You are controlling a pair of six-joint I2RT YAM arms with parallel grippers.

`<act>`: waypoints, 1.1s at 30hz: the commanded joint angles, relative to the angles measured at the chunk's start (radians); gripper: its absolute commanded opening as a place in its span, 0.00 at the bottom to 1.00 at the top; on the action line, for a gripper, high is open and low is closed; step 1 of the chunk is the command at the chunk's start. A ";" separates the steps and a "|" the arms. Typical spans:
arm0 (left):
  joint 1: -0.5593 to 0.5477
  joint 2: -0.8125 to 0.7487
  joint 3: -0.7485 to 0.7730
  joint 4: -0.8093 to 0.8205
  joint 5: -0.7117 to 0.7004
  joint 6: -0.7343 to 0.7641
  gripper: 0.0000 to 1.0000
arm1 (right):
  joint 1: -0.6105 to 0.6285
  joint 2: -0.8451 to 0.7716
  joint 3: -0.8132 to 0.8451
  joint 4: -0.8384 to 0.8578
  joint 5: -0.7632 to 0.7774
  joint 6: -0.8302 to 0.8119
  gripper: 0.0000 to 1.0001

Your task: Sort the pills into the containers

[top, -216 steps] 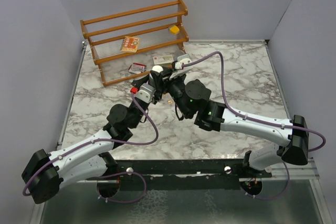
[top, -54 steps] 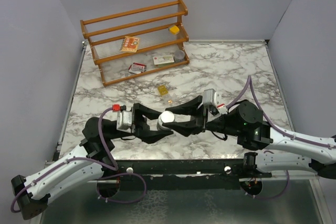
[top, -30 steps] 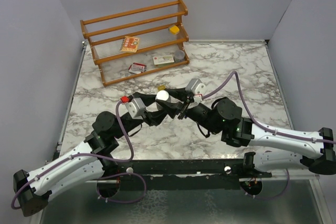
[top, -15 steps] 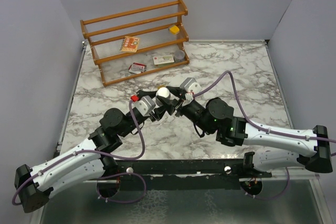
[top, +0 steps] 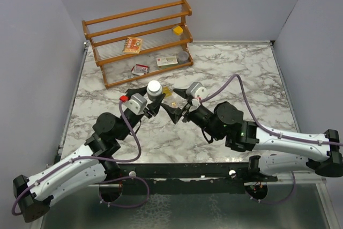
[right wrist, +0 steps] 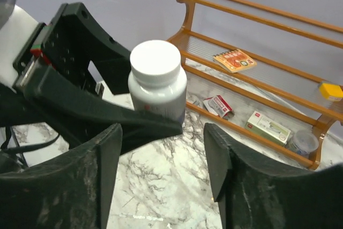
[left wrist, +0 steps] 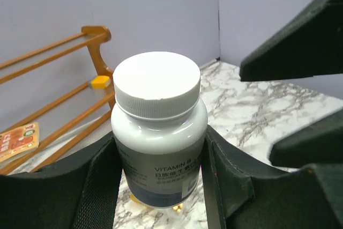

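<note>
The bottle (top: pixel 154 88), with a white cap and a grey body, stands upright between the fingers of my left gripper (top: pixel 151 100), which is shut on its body. In the left wrist view the bottle (left wrist: pixel 159 127) fills the gap between the fingers, and tiny yellow pills (left wrist: pixel 176 207) show on the marble just below its base. In the top view a small yellow cluster (top: pixel 168 92) lies right of the bottle. I cannot make out the clear vial. My right gripper (top: pixel 176 103) is open and empty, just right of the bottle; it also shows in the right wrist view (right wrist: pixel 163 175), facing the bottle (right wrist: pixel 157 81).
A wooden shelf rack (top: pixel 107 21) stands at the back left. It holds a yellow cube (top: pixel 178 29), an orange spiral notebook, two boxes (top: pixel 140 69) (top: pixel 166 61) and a round grey tin (top: pixel 184 56). Grey walls close in the marble table (top: pixel 241 73).
My left gripper has carried the bottle a little to the left. My right gripper, close against the bottle's cap half a second ago, now stands open and apart from it.
</note>
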 commanded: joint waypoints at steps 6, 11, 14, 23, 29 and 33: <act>0.004 -0.081 0.007 0.019 -0.064 -0.052 0.00 | 0.026 -0.144 -0.008 -0.097 -0.021 -0.013 0.65; 0.004 -0.101 0.022 -0.045 0.097 -0.097 0.00 | 0.025 -0.232 -0.024 -0.098 -0.038 -0.003 0.65; 0.005 -0.081 0.059 -0.092 0.254 -0.131 0.00 | 0.026 -0.282 -0.033 -0.091 -0.139 0.022 0.60; 0.004 0.010 0.114 -0.004 0.840 -0.291 0.00 | 0.026 -0.288 0.029 -0.207 -0.527 0.079 0.59; 0.005 0.020 0.107 0.055 0.964 -0.352 0.00 | 0.025 -0.300 0.005 -0.181 -0.591 0.099 0.58; 0.005 0.019 0.107 0.069 0.976 -0.370 0.00 | 0.025 -0.294 -0.003 -0.190 -0.585 0.097 0.58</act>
